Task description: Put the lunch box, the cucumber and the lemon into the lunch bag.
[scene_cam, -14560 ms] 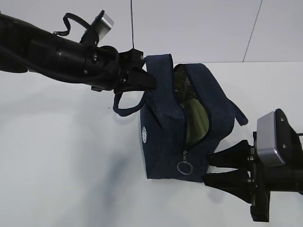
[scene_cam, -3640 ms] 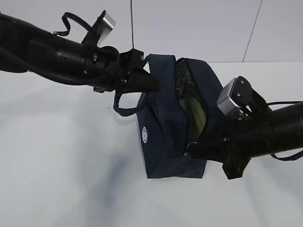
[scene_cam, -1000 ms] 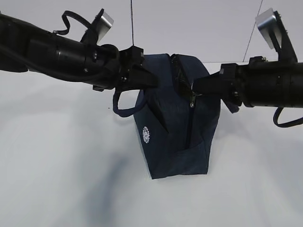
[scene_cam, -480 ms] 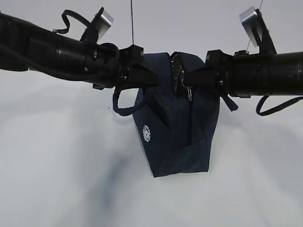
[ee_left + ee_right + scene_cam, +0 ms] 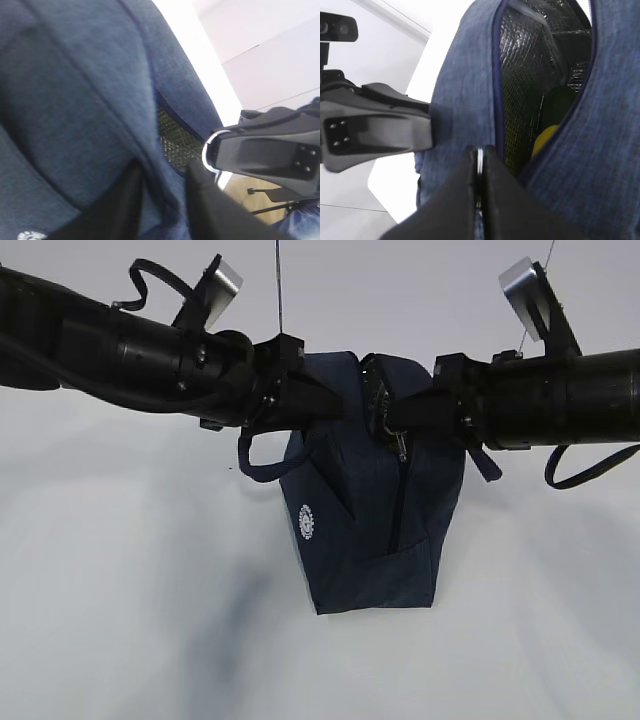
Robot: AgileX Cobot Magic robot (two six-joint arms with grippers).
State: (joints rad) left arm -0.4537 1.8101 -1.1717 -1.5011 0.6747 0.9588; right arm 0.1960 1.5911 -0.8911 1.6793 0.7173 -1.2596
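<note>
The navy lunch bag (image 5: 360,520) hangs between both arms, its top slot partly unzipped. My left gripper (image 5: 335,412) is at the bag's upper left edge. In the left wrist view its fingers (image 5: 164,172) stand apart, open, with a loose fold of the bag's fabric (image 5: 75,100) between them. My right gripper (image 5: 395,422) is shut on the metal zipper pull ring (image 5: 480,159) at the top of the bag. Through the opening I see the yellow lemon (image 5: 545,141) and the dark green cucumber (image 5: 561,102) against the silver lining. The lunch box is hidden.
The white table (image 5: 120,590) spreads all round the bag, with a pale wall behind it. One loop handle (image 5: 262,465) dangles under the left gripper, and a strap (image 5: 487,462) hangs under the right arm.
My right gripper has drawn the zipper pull up toward the bag's top. My left gripper's fingers have parted on the fabric. The bag has shifted slightly.
</note>
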